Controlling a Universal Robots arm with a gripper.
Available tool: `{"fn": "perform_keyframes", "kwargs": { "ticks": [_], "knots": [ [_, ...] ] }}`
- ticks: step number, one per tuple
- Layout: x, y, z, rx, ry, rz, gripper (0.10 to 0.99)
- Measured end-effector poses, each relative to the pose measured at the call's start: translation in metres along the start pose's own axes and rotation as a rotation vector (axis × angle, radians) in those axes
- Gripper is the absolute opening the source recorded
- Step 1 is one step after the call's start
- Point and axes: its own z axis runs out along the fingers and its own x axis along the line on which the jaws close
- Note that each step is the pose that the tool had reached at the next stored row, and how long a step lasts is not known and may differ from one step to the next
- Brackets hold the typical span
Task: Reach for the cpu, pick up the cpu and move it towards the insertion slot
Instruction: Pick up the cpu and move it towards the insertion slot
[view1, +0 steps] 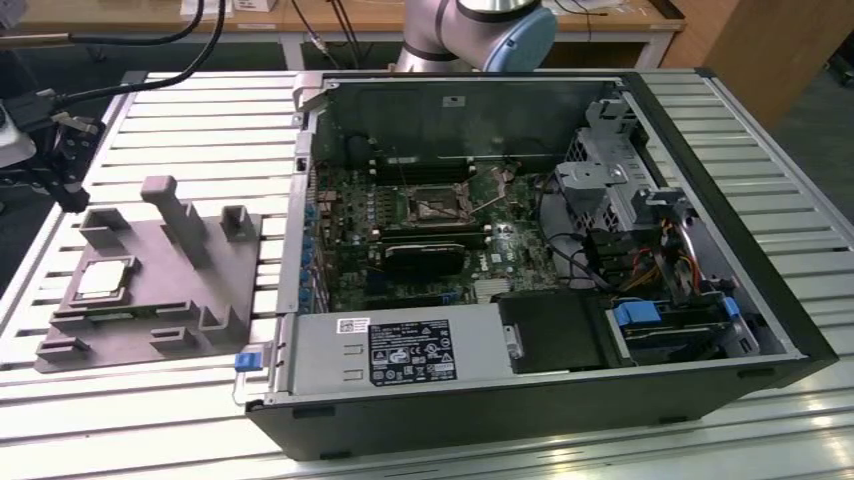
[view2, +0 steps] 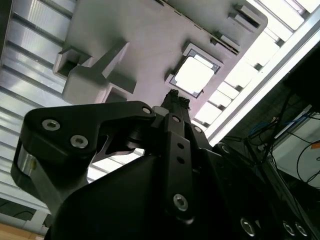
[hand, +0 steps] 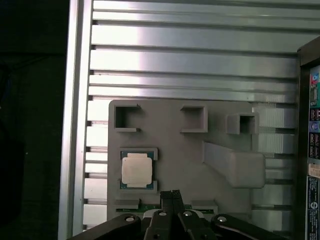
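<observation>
Your claw (hand: 172, 194) hangs pinched shut and empty near the cpu (hand: 137, 169), which lies flat on the grey fixture (hand: 170, 145). It's likely light, stiff and fragile; grip 2 opposite edges.

The cpu (hand: 137, 169) is shown with a pale silvery top and a thin tan-green rim, set on a plain matt grey fixture plate (hand: 170, 135). The table (hand: 190, 60) is patterned with bright silvery ribbed slats. The gripper (hand: 172, 194) is black, dotted with silver screw heads. In the exterior view, the computer case (view1: 534, 420) is black, the motherboard (view1: 347, 270) green, the insertion slot (view1: 434, 206) dark-centred within a silvery frame, and the power supply (view1: 320, 350) silver-grey, marked with a black label (view1: 414, 352).
</observation>
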Motion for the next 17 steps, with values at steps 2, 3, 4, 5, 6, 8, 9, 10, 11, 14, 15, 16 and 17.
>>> {"fn": "perform_keyframes", "kwargs": {
  "ticks": [2,3,4,5,6,8,9,10,11,14,15,16,17],
  "knots": [
    [0.0008,-0.0002,0.0036,0.000,-0.0006,0.000,0.106],
    [0.0012,-0.0003,0.0052,0.000,-0.0009,0.000,0.106],
    [0.0017,-0.0005,0.0070,0.000,-0.0012,0.000,0.106],
    [0.0022,-0.0008,0.0087,0.000,-0.0017,0.000,0.106],
    [0.0028,-0.0010,0.0104,0.000,-0.0019,0.000,0.106],
    [0.0044,-0.0015,0.0139,0.000,-0.0024,0.000,0.106],
    [0.0053,-0.0017,0.0155,0.000,-0.0027,0.000,0.106],
    [0.0063,-0.0018,0.0171,0.000,-0.0030,0.000,0.106],
    [0.0073,-0.0019,0.0189,0.000,-0.0035,0.000,0.106],
    [0.0108,-0.0021,0.0240,0.000,-0.0047,0.000,0.106],
    [0.0119,-0.0022,0.0256,0.000,-0.0051,0.000,0.106],
    [0.0131,-0.0023,0.0272,0.000,-0.0055,0.000,0.106],
    [0.0141,-0.0024,0.0289,0.000,-0.0059,0.000,0.106]
  ]
}}
